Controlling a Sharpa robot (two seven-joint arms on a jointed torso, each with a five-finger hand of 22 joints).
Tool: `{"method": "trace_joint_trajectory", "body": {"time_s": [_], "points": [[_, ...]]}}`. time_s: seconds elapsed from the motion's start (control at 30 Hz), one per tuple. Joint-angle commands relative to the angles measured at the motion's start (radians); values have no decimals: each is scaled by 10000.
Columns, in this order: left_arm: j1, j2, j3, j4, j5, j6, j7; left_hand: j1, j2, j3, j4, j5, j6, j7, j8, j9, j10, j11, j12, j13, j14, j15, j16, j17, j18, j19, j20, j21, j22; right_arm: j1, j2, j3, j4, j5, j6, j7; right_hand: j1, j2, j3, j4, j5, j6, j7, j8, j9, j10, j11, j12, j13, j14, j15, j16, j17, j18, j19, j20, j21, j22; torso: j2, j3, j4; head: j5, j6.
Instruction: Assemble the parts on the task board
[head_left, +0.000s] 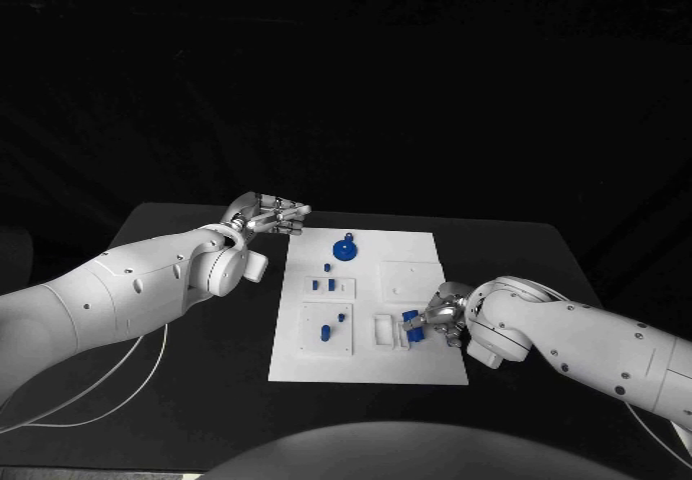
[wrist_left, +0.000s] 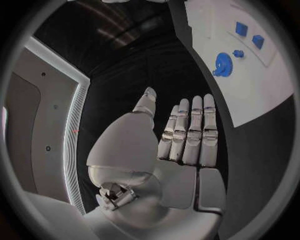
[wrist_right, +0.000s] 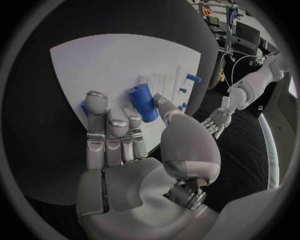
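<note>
The white task board (head_left: 378, 362) lies mid-table. My right hand (head_left: 444, 322) hovers over its near right part and pinches a blue cylindrical part (wrist_right: 144, 102) between thumb and fingers; the same part (head_left: 414, 326) sits beside a white ribbed holder (head_left: 387, 332). My left hand (head_left: 268, 214) hangs off the board's far left corner, fingers (wrist_left: 190, 127) straight and side by side, holding nothing. A round blue disc part (head_left: 345, 249) lies at the board's far end, also seen as the disc (wrist_left: 222, 64). Small blue blocks (head_left: 322, 287) stand in the left middle panel.
Two more small blue parts (head_left: 332, 328) lie in the near left panel. Thin white cables (head_left: 144, 365) trail over the black table (head_left: 188, 400) under my left arm. The board's far right area (head_left: 411, 250) is bare white.
</note>
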Motion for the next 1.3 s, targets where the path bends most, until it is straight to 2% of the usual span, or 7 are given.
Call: {"method": "trace_joint_trajectory", "body": {"time_s": [0.03, 0.33, 0.57, 0.73, 1.13, 1.3], "points": [[-4, 24, 7, -16, 68, 101, 33, -55, 9, 27, 58, -25, -31, -4, -12, 16, -77, -5, -17, 14, -11, 4, -41, 2, 134, 0, -1, -43, -9, 56, -11, 12, 131, 647, -243, 166, 222, 227, 747, -863, 50, 108, 0, 97, 55, 97, -13, 6, -9, 19, -62, -40, -12, 2, 460, -35, -57, 21, 3, -9, 15, -9, 20], [-4, 29, 7, -52, 68, 105, 12, -62, 1, 34, 74, -30, -28, -4, -15, 14, -79, -5, -16, 15, -13, 6, -41, 3, 114, -55, 2, -45, -11, 116, 46, 23, 360, 877, -152, 125, 199, 244, 673, -818, 7, 140, -10, 98, 4, 88, -15, -27, -34, 17, -62, -51, -21, -1, 460, -34, -87, 41, 12, -14, 31, 38, 22], [-3, 44, 7, -71, 68, 137, -16, -75, -13, 42, 107, -28, -32, 0, -16, 14, -94, 1, -18, 14, -19, 7, -42, 2, 100, -76, -4, -30, -2, 142, 225, 22, 408, 964, 156, -24, 206, 261, 576, -761, -46, 150, -12, 98, -61, 72, -13, -87, -80, 15, -57, -53, -14, -7, 457, -30, -139, 57, 18, -12, 31, 57, -1], [-3, 50, 7, -72, 68, 161, -35, -87, -12, 48, 129, -22, -26, -2, -17, 14, -103, 3, -17, 15, -25, 8, -41, 3, 100, -84, -2, -30, -2, 171, 311, 9, 381, 812, 332, -110, 179, 262, 510, -721, -117, 151, -11, 97, -86, 64, -9, -119, -102, 16, -53, -43, -1, -9, 455, -26, -158, 68, 23, -13, 36, 67, -1], [-3, 52, 7, -69, 68, 218, -90, -102, -19, 58, 166, -30, -32, 2, -15, 15, -122, 9, -17, 15, -31, 12, -41, 4, 100, -92, 2, -30, -1, 208, 511, -8, 270, 509, 373, -169, 129, 270, 199, -519, -42, 178, -22, 96, -180, 62, -11, -159, -161, 17, -58, -70, 6, -9, 465, -32, -226, 115, 24, -1, 33, 112, -6], [-2, 51, 7, -66, 68, 239, -117, -105, -22, 59, 174, -30, -34, 2, -15, 15, -125, 10, -17, 15, -31, 12, -41, 5, 100, -93, 2, -29, -1, 217, 578, -17, 201, 495, 432, -185, 133, 269, 85, -418, -191, 173, -20, 98, -211, 60, -8, -174, -178, 16, -58, -78, 11, -3, 466, -30, -245, 128, 24, -3, 33, 125, 4]]}}
